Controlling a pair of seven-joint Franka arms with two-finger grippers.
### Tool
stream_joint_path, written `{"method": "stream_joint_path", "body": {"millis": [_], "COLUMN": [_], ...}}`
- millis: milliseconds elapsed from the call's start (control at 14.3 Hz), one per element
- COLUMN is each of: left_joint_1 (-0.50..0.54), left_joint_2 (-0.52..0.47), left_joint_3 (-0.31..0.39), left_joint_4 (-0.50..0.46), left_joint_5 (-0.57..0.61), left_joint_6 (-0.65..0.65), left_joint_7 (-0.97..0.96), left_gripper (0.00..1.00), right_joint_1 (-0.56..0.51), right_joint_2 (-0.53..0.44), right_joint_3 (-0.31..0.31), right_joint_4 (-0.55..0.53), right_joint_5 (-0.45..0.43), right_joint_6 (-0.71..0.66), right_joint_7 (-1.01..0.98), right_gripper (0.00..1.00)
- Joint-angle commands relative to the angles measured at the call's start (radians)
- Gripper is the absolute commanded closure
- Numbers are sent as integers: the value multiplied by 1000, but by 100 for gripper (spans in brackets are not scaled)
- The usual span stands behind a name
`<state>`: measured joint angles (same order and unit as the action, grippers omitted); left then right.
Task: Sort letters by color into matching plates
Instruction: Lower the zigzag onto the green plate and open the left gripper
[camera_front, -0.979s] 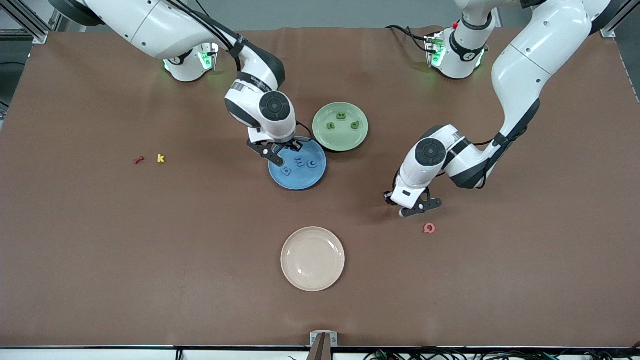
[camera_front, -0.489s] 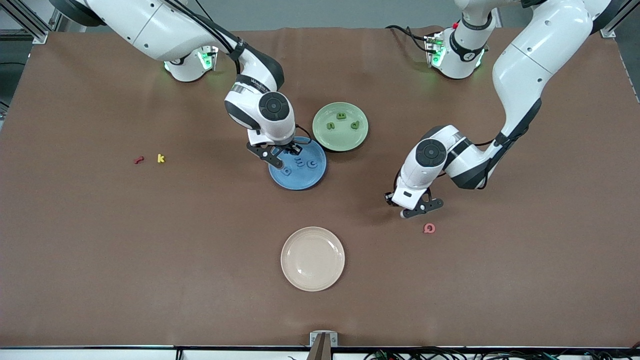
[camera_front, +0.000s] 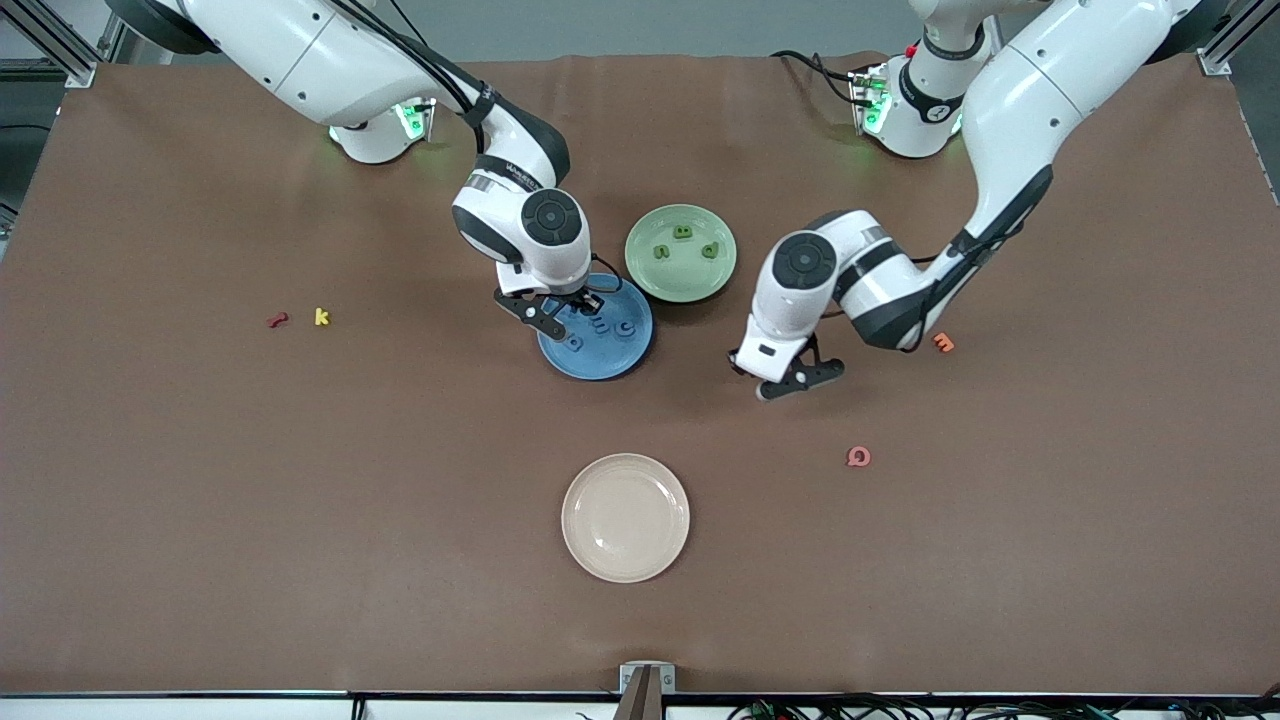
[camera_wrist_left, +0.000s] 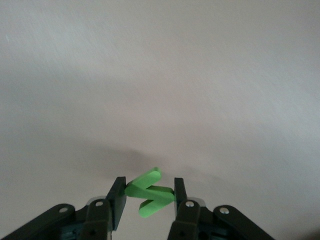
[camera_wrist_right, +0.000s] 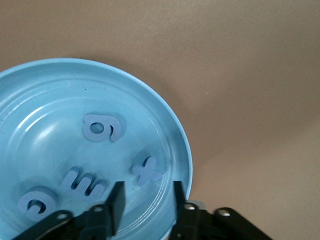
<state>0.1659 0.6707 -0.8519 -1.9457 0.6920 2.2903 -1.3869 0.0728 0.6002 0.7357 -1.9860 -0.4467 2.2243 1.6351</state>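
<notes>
The left hand (camera_wrist_left: 149, 196) is clamped on a green letter (camera_wrist_left: 149, 192) over bare desk (camera_front: 200, 500) near the green plate (camera_front: 681, 253). The right hand (camera_wrist_right: 148, 201), fingers apart and empty, hangs over the blue plate (camera_wrist_right: 165, 115), where four blue letters (camera_wrist_right: 102, 127) lie. A pink letter (camera_front: 858, 457), orange letter (camera_front: 943, 343) and cream plate (camera_front: 625, 517) sit around.

Four blue letters (camera_wrist_right: 100, 127) in blue plate (camera_wrist_right: 165, 115); three green letters (camera_front: 683, 232) in green plate (camera_front: 650, 280).

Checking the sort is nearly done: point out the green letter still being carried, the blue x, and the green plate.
green letter (camera_wrist_left: 150, 192), left wrist view, its middle between the tool's fingers
blue x (camera_wrist_right: 147, 170), right wrist view, its crossing
green plate (camera_front: 681, 288), front view, bare rim nearest the camera
</notes>
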Motion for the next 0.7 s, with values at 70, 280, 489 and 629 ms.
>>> {"method": "stream_joint_path", "body": {"millis": [70,280,489,629], "left_joint_1": [-60,-137,-199,-224], "left_joint_2": [-14,-5,3,6], "left_joint_3": [-55,-55,-55,-53], "left_joint_4": [-18,-36,-42,-47], "left_joint_5": [-12,-32,-83,-95], "left_joint_6": [-51,-55,-55,-55], "left_joint_7": [-125,-185,-210,-210], "left_gripper": [76,76,76,76], "right_joint_1": [16,15,-11,-68], "right_joint_2": [-10,-10,-13,-22], "right_joint_3": [-7,-7,-7,1], "right_joint_4": [-5,3,38,62], "right_joint_5": [-35,-36,-36,-35], "right_joint_6": [8,8,-9,-70], "right_joint_7": [23,22,-45,-151], "right_gripper": [0,0,0,0]}}
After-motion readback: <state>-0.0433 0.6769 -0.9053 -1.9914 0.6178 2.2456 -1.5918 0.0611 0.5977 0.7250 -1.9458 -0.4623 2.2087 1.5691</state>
